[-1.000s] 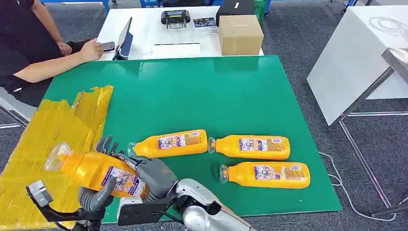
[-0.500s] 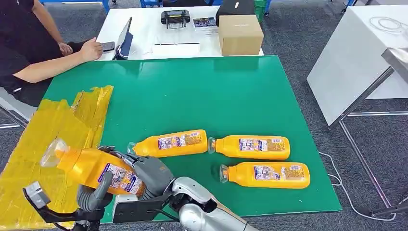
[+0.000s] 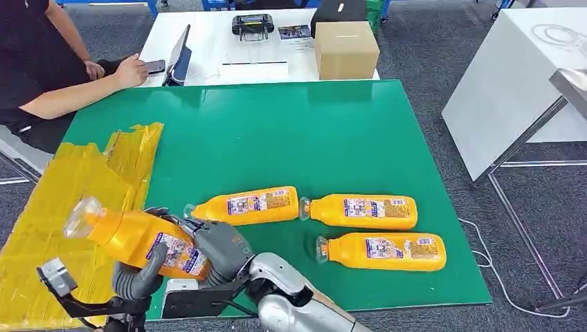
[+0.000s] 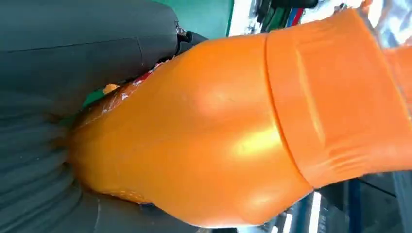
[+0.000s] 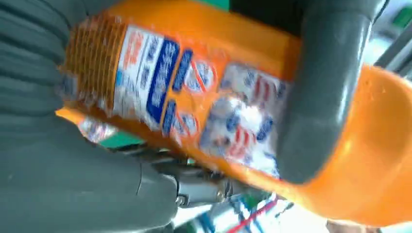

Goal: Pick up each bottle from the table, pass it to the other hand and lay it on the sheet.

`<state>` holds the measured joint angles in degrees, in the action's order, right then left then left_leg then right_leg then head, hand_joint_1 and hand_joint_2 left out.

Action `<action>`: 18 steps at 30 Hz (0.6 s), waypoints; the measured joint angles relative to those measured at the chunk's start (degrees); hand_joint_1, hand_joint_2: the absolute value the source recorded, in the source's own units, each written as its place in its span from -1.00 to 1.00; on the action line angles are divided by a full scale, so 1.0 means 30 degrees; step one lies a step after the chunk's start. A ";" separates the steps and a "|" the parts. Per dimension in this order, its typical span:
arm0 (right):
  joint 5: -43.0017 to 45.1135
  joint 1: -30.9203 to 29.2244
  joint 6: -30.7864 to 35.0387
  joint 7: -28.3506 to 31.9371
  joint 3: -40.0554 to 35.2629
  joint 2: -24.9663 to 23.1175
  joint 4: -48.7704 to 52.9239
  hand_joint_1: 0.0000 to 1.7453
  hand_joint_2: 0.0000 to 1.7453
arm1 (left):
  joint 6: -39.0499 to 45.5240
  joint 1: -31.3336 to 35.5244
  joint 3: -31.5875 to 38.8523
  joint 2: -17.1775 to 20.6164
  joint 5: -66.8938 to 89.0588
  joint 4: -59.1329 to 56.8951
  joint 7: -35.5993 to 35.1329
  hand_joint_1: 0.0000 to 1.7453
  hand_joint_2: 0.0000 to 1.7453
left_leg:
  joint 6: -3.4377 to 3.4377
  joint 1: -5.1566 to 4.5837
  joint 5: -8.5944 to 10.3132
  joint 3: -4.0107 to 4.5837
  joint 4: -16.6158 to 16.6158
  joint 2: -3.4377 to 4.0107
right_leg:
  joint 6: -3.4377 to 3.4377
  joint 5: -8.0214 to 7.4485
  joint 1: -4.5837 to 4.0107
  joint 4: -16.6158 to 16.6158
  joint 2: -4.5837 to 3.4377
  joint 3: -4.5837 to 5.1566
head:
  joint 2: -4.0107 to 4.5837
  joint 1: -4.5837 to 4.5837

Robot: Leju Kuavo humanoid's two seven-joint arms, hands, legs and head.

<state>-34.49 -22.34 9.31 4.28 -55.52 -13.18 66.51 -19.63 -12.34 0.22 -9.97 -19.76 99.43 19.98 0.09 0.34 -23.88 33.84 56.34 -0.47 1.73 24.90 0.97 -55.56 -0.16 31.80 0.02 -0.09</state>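
So, both hands on one bottle right now:

Held bottle [image 3: 135,238]: orange, tilted, clear cap toward 10 o'clock — up in the air at the green mat's [image 3: 277,131] 7 o'clock corner, right beside the yellow sheet [image 3: 62,194].
Right hand [image 3: 211,249]: wrapped around the labelled base end.
Left hand [image 3: 138,277]: thumb up over the label, fingers closed on the same bottle from underneath.
Other bottles: three lying flat on the mat — one [image 3: 244,205] just past the hands, two [image 3: 360,211] [image 3: 382,250] off toward 3 o'clock.
Person [image 3: 48,62]: seated at 11 o'clock, arm on the white table [image 3: 214,41].
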 measured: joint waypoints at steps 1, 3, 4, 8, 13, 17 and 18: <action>-0.0052 -0.0002 0.0030 -0.0029 0.0015 0.0000 0.0022 -1.00 1.00 | 0.0088 0.0066 -0.0007 0.0000 0.0095 0.0000 0.0015 1.00 1.00 | 0.0000 0.0000 0.0000 -0.0002 0.0000 0.0000 | 0.0000 0.0000 0.0000 0.0000 0.0000 0.0001 | 0.0000 0.0007; -0.0161 -0.0005 0.0008 -0.0278 0.0110 0.0037 0.0095 -1.00 -1.00 | 0.0578 0.0212 0.0001 0.0000 0.0701 0.0000 0.0095 1.00 1.00 | 0.0000 0.0000 0.0000 -0.0003 0.0000 0.0001 | -0.0001 -0.0002 0.0000 0.0000 -0.0001 0.0002 | 0.0000 0.0000; -0.0175 -0.0009 0.0001 -0.0407 0.0247 0.0079 0.0146 -1.00 -1.00 | 0.1140 0.0373 0.0037 0.0029 0.1336 0.0000 0.0175 1.00 1.00 | 0.0002 0.0000 0.0002 -0.0004 0.0000 0.0003 | 0.0000 -0.0002 0.0000 0.0000 -0.0001 0.0007 | 0.0000 0.0007; -0.0001 -0.0261 0.0015 -0.0430 0.1135 0.0146 0.0372 -1.00 -1.00 | 0.3220 0.1610 0.0662 0.0277 0.3248 -0.0130 0.0379 1.00 1.00 | -0.0001 0.0001 0.0008 -0.0005 0.0000 -0.0002 | -0.0005 -0.0008 -0.0002 -0.0004 0.0000 -0.0004 | 0.0000 0.0001; 0.0145 -0.0510 0.0052 -0.0430 0.1939 0.0262 0.0583 -1.00 -1.00 | 0.3921 0.2499 0.1575 0.0634 0.3927 -0.0372 0.0416 1.00 1.00 | -0.0008 0.0012 0.0014 -0.0024 0.0001 0.0009 | -0.0006 -0.0010 -0.0007 -0.0007 -0.0003 -0.0015 | 0.0000 0.0000; 0.0160 -0.0566 0.0073 -0.0430 0.2274 0.0364 0.0722 -1.00 -1.00 | 0.4117 0.2769 0.2033 0.0802 0.4014 -0.0539 0.0438 1.00 1.00 | -0.0008 0.0010 0.0010 -0.0010 0.0001 0.0009 | -0.0004 -0.0008 -0.0004 -0.0006 -0.0003 -0.0003 | 0.0000 0.0007; 0.0160 -0.0571 0.0088 -0.0430 0.2324 0.0379 0.0736 -1.00 -1.00 | 0.4124 0.2811 0.2091 0.0823 0.4100 -0.0553 0.0445 1.00 1.00 | -0.0007 0.0010 0.0010 -0.0006 0.0001 0.0009 | -0.0004 -0.0008 -0.0004 -0.0006 -0.0003 -0.0002 | 0.0000 0.0000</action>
<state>-34.01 -24.06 9.57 2.99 -48.55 -12.04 68.72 -7.26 -3.90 6.49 -7.50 -7.46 97.77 21.31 0.07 0.36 -23.85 33.82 56.34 -0.44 1.72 24.88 0.95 -55.58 -0.17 31.79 0.02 -0.09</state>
